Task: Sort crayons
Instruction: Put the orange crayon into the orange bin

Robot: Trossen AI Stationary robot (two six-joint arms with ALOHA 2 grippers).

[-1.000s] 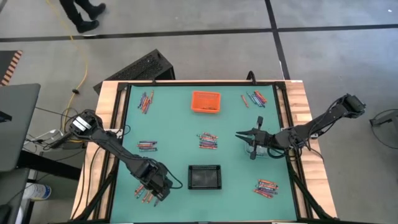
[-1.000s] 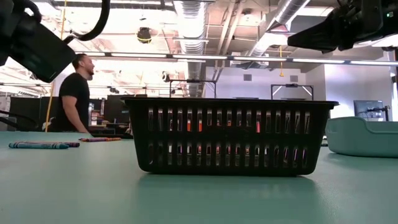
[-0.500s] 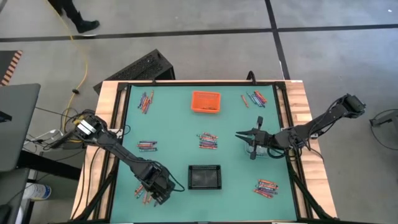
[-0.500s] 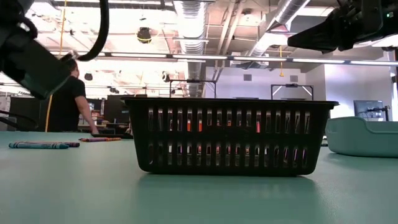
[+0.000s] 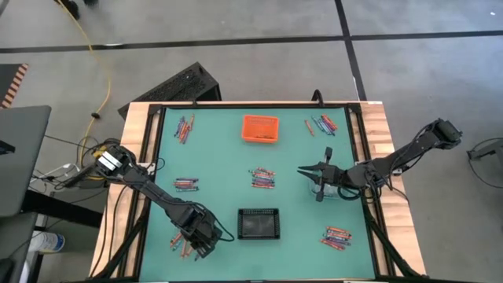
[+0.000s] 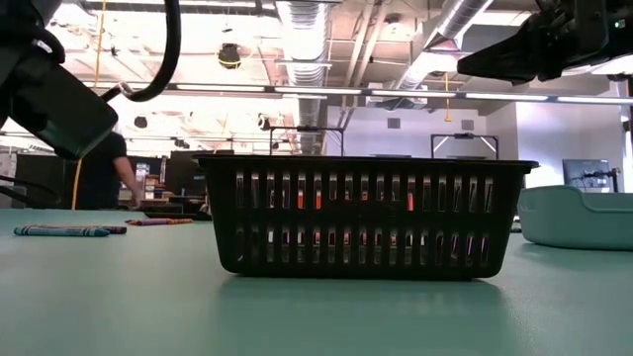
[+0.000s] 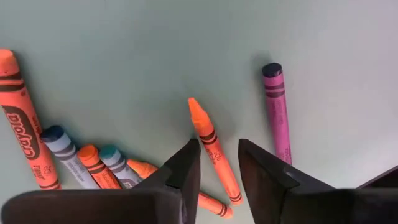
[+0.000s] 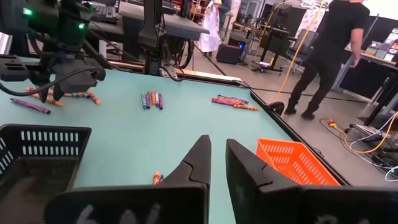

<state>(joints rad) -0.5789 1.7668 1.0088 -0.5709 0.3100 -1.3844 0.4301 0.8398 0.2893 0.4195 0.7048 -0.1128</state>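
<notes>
Left gripper (image 7: 216, 163): low over the mat's near-left corner, fingers narrowed astride an orange crayon (image 7: 213, 149); contact cannot be told.
Orange crayon: flat on the mat, tip pointing away from the fingers, long axis running between them.
Neighbours: a purple crayon (image 7: 277, 111) alongside, well apart; a larger orange one (image 7: 25, 132) reading "Crayola".
Black bin (image 5: 258, 223): near centre.
Right gripper (image 8: 217, 163): raised right of centre, fingers nearly together, empty.
</notes>
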